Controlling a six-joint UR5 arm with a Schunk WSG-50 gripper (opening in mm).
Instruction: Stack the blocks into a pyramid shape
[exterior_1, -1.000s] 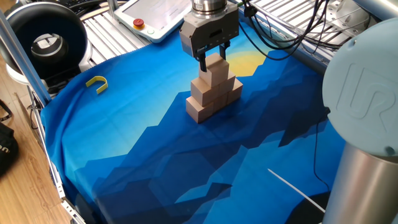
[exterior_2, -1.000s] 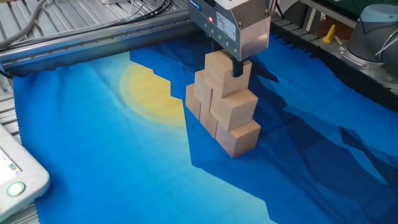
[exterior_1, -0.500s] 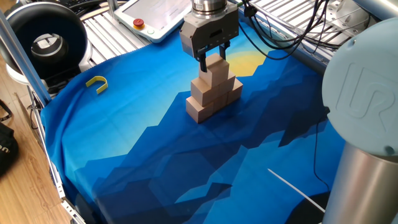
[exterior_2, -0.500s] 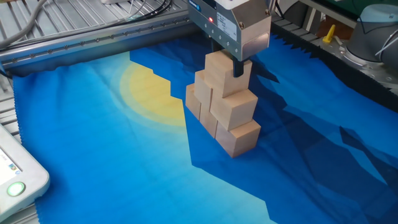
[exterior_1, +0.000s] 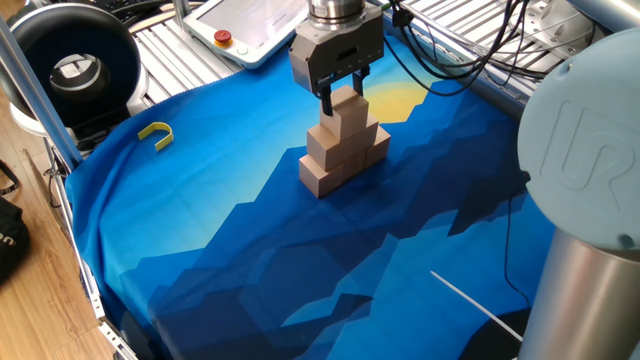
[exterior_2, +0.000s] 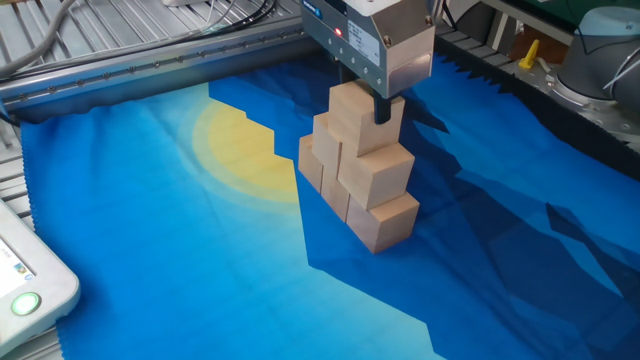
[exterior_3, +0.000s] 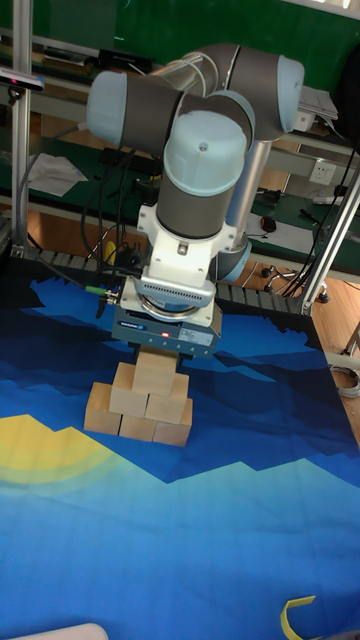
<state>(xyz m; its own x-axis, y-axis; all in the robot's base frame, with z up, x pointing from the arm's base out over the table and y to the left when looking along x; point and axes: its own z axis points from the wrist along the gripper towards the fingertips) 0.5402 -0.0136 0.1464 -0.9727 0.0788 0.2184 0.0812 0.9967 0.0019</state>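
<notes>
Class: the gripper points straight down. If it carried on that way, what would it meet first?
The top block of the pyramid: the gripper already straddles it, so its body would likely press onto the top face.

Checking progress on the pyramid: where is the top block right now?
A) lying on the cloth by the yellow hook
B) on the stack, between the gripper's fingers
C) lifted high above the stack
B: the top block sits on the second tier with the gripper around it.
</notes>
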